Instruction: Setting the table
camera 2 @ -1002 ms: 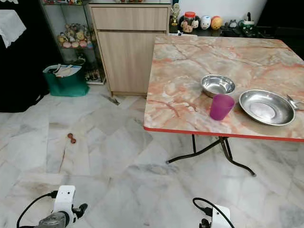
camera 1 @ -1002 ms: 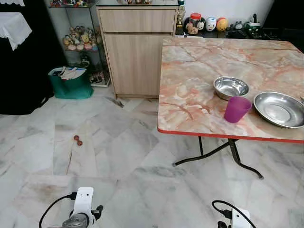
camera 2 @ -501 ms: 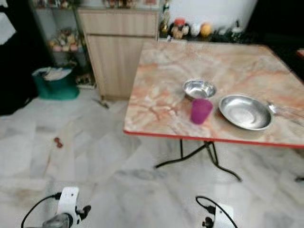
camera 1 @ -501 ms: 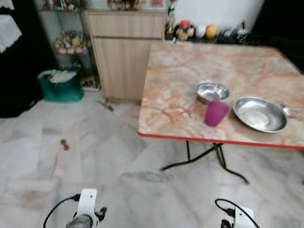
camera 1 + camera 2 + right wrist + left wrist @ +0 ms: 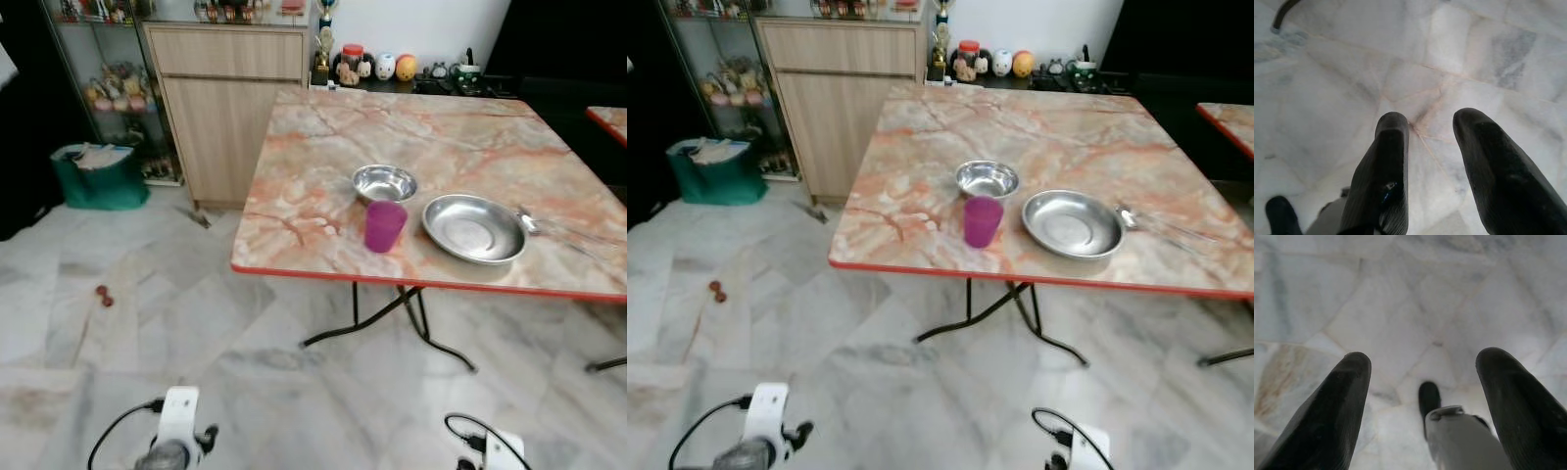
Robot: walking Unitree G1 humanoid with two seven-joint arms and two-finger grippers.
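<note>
A marble-patterned table [image 5: 441, 147] with a red edge stands ahead and to the right. On it sit a purple cup [image 5: 384, 226], a small steel bowl [image 5: 384, 182] just behind the cup, and a wide steel dish [image 5: 473, 228] to the cup's right. A piece of metal cutlery [image 5: 558, 228] lies right of the dish. Both arms hang low over the floor, far from the table. In the left wrist view my left gripper [image 5: 1422, 377] is open with nothing between its fingers. In the right wrist view my right gripper [image 5: 1431, 128] is open above bare tiles.
A wooden cabinet [image 5: 230, 108] stands behind the table's left corner, beside a glass shelf of figurines [image 5: 103, 83] and a green bag [image 5: 98, 176]. A small brown object [image 5: 103, 295] lies on the marble floor. Another table's corner [image 5: 609, 119] shows at far right.
The camera has moved: the table and its dishes now sit further left and nearer the middle of the picture, and a second table's corner has come into view. Both grippers still hang.
</note>
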